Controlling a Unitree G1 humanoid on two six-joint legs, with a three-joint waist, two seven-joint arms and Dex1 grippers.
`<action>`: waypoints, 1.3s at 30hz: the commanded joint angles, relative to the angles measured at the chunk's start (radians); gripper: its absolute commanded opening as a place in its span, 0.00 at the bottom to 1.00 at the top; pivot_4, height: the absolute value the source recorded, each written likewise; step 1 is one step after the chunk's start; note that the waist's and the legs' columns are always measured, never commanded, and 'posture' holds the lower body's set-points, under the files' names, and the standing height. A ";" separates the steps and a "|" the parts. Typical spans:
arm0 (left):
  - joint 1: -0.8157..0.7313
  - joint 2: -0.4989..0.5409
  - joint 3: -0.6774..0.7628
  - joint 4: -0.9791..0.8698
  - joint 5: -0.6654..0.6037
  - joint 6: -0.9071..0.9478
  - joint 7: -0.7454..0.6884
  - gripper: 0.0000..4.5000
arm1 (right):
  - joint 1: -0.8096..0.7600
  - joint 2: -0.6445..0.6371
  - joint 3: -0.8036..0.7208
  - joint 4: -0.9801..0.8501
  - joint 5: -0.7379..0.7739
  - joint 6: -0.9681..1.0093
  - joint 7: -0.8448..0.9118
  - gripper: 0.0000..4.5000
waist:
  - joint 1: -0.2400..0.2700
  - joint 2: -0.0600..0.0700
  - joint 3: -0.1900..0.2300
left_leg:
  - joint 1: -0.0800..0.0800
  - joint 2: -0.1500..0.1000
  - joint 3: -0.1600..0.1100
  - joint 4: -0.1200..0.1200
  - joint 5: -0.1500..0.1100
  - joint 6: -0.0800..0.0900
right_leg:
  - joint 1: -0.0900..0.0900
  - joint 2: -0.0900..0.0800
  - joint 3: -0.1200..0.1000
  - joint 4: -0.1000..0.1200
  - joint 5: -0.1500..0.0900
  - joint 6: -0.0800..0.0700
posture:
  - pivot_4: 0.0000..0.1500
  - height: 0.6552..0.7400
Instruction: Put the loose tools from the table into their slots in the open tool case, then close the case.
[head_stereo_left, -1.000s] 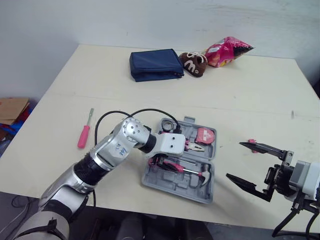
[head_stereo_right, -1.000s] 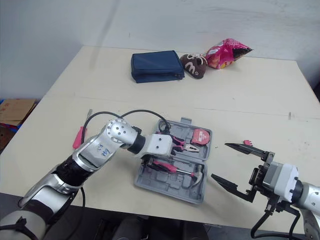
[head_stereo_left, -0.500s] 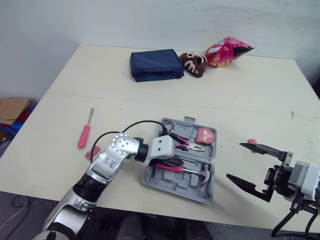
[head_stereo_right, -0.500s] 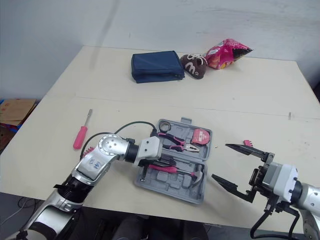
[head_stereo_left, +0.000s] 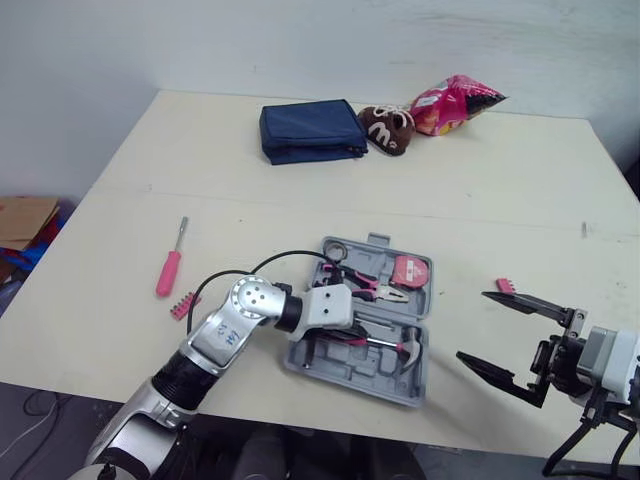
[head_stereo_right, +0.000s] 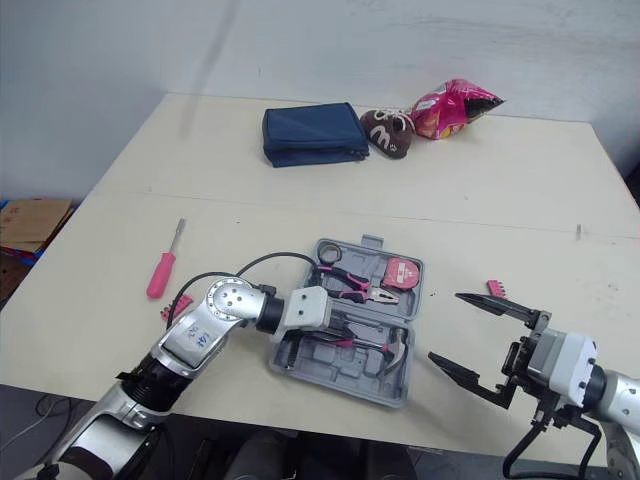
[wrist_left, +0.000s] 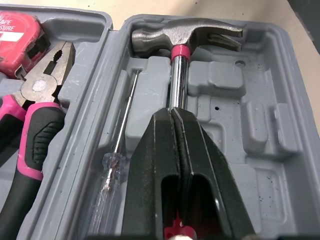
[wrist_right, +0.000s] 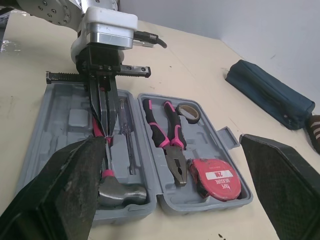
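Observation:
The grey tool case (head_stereo_left: 400, 388) lies open near the table's front edge. In it are a hammer (wrist_left: 186, 36), a clear-handled screwdriver (wrist_left: 111, 172), pink pliers (wrist_right: 167, 132) and a red tape measure (wrist_right: 216, 179). My left gripper (wrist_left: 172, 112) is shut, and its fingers (wrist_right: 102, 107) are pressed together right over the hammer's shaft, with nothing between them. My right gripper (head_stereo_left: 505, 335) hangs open to the right of the case, holding nothing. A pink screwdriver (head_stereo_left: 168, 270) and a pink bit strip (head_stereo_left: 183, 304) lie on the table left of the case. Another pink bit strip (head_stereo_left: 505, 286) lies to its right.
At the table's far side sit a folded navy pouch (head_stereo_left: 310, 128), a brown shoe-like plush (head_stereo_left: 388, 126) and a pink snack bag (head_stereo_left: 452, 102). A cardboard box (head_stereo_left: 22, 220) stands on the floor to the left. The case sits close to the table's front edge.
My left gripper's fingers have closed together, and the arm has sunk lower over the case, uncovering the bit strip on the left. The right gripper has dropped slightly.

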 joint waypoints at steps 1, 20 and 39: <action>0.021 0.045 -0.082 0.048 0.088 0.008 -0.023 0.00 | -0.001 -0.003 -0.024 -0.032 0.009 -0.006 -0.010 1.00 | 0.000 0.000 0.000 | 0.000 0.000 0.000 0.000 0.000 0.000 | 0.000 0.000 0.000 0.000 0.000 0.000 | 1.00 1.00; 0.022 0.050 -0.124 0.153 0.105 0.100 -0.020 0.00 | -0.021 -0.003 -0.014 -0.025 -0.003 0.001 -0.033 1.00 | -0.002 -0.002 -0.034 | 0.018 0.005 0.000 -0.007 -0.009 0.002 | 0.023 0.000 0.001 -0.009 -0.006 -0.011 | 1.00 1.00; 0.372 0.316 0.720 -0.035 -0.398 -0.129 -0.058 0.66 | 0.077 -0.043 -0.303 0.268 -0.004 -0.130 0.106 1.00 | -0.004 0.004 -0.002 | -0.002 0.005 0.000 -0.002 -0.009 0.005 | -0.001 0.001 -0.002 -0.005 -0.003 -0.003 | 1.00 1.00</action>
